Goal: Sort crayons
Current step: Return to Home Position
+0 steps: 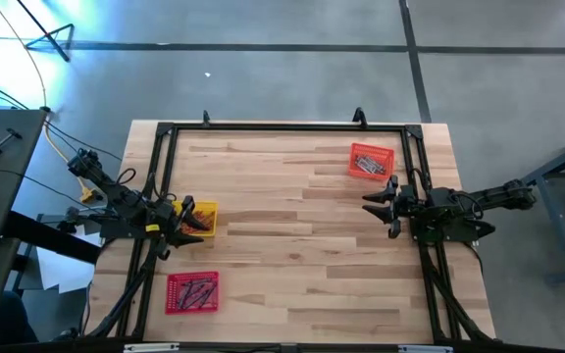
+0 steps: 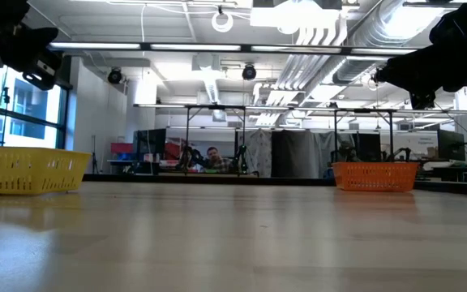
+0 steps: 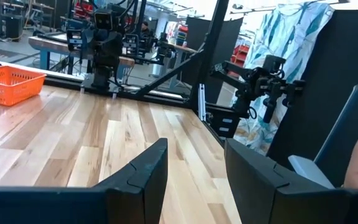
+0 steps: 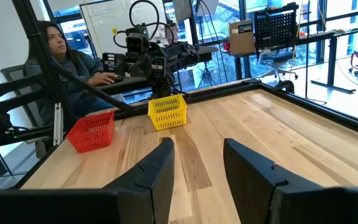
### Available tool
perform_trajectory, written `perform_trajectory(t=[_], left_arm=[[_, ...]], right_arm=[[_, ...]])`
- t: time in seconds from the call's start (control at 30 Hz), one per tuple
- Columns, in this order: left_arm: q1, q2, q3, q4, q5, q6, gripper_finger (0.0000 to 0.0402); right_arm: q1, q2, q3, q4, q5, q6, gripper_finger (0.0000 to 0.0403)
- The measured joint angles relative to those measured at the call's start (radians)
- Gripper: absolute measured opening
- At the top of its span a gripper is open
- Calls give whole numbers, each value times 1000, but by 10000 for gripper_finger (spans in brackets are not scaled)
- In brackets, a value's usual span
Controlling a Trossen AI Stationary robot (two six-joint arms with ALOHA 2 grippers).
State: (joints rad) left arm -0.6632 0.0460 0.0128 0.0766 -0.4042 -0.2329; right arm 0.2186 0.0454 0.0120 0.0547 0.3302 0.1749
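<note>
High view shows the crayons (image 1: 369,165) lying in three small trays on the wooden table (image 1: 292,255): grey ones in the orange tray (image 1: 354,157) near the table's right edge, dark sticks in the red tray (image 1: 170,294) toward its left edge, and more in the yellow tray (image 1: 214,208), also at its left edge. The left gripper (image 1: 196,222) hangs above the table at the yellow tray. The right gripper (image 1: 369,203) hangs above the table's right side, near the orange tray. Both have their fingers partly open and hold nothing.
</note>
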Motion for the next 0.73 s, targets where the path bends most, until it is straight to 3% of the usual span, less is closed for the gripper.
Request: perform_trajectory(t=[0.73], left_arm=[[0, 0, 0, -5, 14, 0, 145]], right_arm=[[0, 0, 0, 0, 0, 0, 134]])
